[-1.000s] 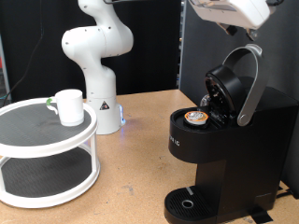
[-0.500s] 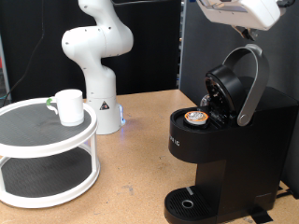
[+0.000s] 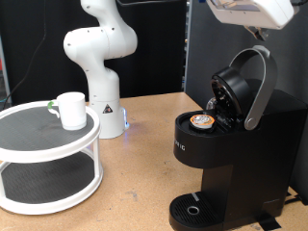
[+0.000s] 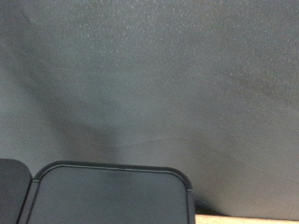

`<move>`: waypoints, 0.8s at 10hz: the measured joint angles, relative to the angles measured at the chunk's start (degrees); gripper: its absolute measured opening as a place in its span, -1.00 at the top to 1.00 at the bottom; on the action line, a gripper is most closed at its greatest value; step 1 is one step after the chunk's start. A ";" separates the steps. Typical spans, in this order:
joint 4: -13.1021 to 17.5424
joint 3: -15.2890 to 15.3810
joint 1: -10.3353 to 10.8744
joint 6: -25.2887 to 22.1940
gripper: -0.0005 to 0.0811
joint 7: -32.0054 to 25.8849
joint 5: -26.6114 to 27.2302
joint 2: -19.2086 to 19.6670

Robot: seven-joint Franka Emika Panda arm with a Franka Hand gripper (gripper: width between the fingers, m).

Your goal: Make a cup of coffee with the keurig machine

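You have the keurig machine (image 3: 226, 144) at the exterior view's right with its lid raised and a coffee pod (image 3: 201, 120) seated in the open chamber, so the pod-loading step looks done and the lid-closing step seems to be in hand. The gripper's fingers show just below the white hand body at the exterior view's top right, above the silver lid handle (image 3: 258, 87), and they are nearly together. The cup (image 3: 69, 110) stands well apart at the left, on the white two-tier stand (image 3: 48, 159), not under the spout.
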 joint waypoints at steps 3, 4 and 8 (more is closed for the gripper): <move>-1.03 1.60 0.13 3.05 0.98 -0.07 -0.17 0.13; -1.28 2.01 0.14 3.54 0.98 -0.07 -0.23 0.30; -1.62 2.68 0.16 4.24 0.98 -0.53 -0.07 0.89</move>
